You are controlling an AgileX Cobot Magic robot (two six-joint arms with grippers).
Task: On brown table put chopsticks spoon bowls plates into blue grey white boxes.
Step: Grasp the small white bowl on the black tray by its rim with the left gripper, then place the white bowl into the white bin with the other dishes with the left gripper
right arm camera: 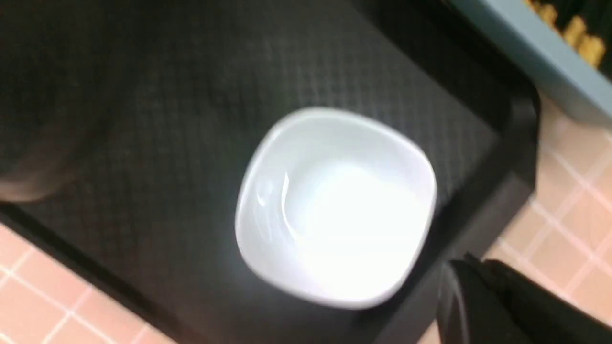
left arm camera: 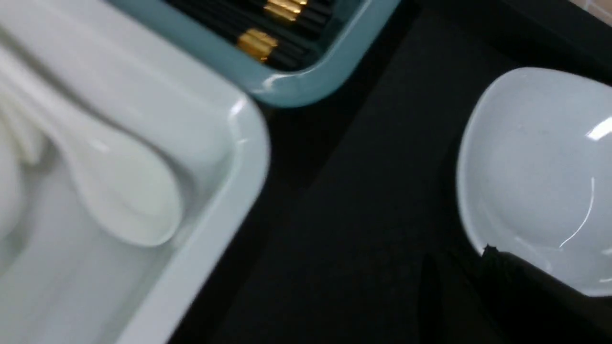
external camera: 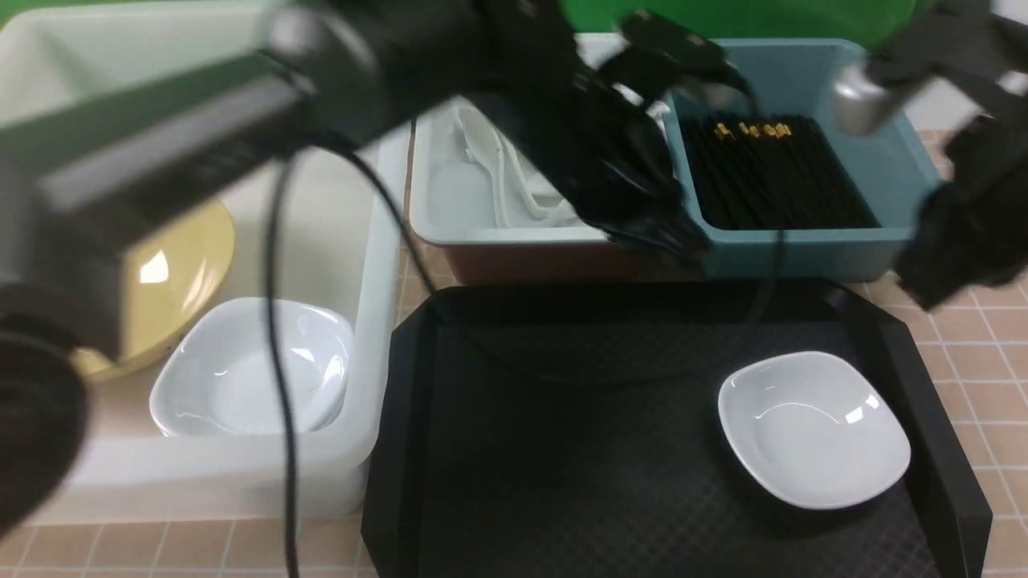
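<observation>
One white plate (external camera: 811,429) (right arm camera: 334,205) lies on the black tray's right side. A second plate (external camera: 249,369) and the yellow bowl (external camera: 173,281) sit in the white box (external camera: 377,321). Spoons (external camera: 490,172) (left arm camera: 129,200) lie in the grey box (external camera: 498,235). The blue box (external camera: 803,253) holds the chopsticks (external camera: 771,172). My left gripper (external camera: 658,237) (left arm camera: 487,251) hangs over the gap between the grey and blue boxes, shut and empty. My right gripper (external camera: 932,293) (right arm camera: 466,260) hovers shut and empty above the tray's right edge, beside the tray plate.
The black tray (external camera: 562,449) with raised rims fills the front middle of the brown table (external camera: 988,337). The three boxes stand close together behind and left of it. My left arm and its cable cross over the white box.
</observation>
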